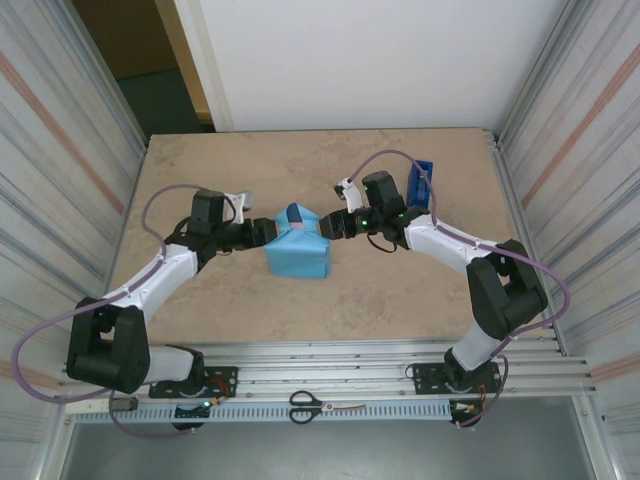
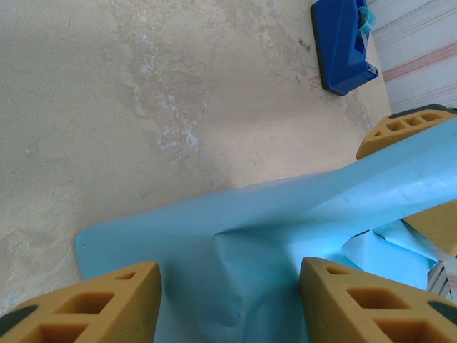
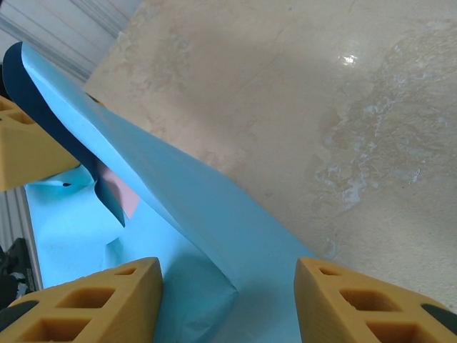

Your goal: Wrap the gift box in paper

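- Item, the paper [image 1: 298, 258]: thin sheet, sky blue outward, navy on the inner face. It lies mid-table, draped over the gift box and tented into a raised ridge that runs between my two grippers.
- Item, the gift box [image 3: 118, 191]: under the sheet, with only a pink sliver showing at a gap in the wrap. It sits on the table [image 1: 200, 170], between my arms.
- Left gripper [image 2: 230, 279]: fingers parted, straddling one end of the ridge, nothing pinched.
- Right gripper [image 3: 228, 279]: likewise parted, the sheet passing loose between the fingers, no grip.
- Handling, paper (my judgement): very light and limp. It takes a crease at once and may tear if dragged over a box corner. The smooth face could slip from my pads. Best taken at a free edge or flap corner, pinched flat, never mid-span.
- Handling, box (my judgement): light, stiff and boxy, likely to slide on the smooth table when the sheet is tugged. One gripper should press it down through the paper while the other folds.
- Sundries: royal-blue tape dispenser [image 1: 422, 183], far right, well apart; scissors [image 1: 325, 405] on the near rail.
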Controlling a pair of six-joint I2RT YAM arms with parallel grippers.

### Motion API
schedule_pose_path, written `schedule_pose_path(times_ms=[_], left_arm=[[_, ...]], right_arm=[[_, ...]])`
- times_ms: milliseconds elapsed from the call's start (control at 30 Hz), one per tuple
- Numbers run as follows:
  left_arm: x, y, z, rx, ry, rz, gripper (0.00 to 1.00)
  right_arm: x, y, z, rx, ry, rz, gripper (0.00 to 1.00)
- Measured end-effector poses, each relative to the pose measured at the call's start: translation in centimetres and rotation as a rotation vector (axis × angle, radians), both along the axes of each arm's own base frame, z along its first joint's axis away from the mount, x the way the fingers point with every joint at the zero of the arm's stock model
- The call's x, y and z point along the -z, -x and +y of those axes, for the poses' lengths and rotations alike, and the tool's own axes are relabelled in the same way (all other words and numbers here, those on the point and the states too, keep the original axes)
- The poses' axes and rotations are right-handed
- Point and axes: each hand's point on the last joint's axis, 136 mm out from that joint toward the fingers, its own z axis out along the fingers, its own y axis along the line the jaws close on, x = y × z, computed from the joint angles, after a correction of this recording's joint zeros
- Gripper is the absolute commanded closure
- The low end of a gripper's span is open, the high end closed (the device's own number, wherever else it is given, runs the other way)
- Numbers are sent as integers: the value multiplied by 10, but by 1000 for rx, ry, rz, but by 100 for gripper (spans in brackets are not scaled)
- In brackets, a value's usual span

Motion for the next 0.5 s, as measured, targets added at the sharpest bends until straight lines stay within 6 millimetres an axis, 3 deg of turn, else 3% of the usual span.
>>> schedule_pose_path(times_ms=[300, 500], left_arm=[[1, -2, -1, 3, -16, -16, 48], [2, -6, -2, -2, -21, -30, 49]], right_arm=[[-1, -2, 0, 10, 21, 0, 43], [-3, 0, 11, -45, 57, -15, 41]])
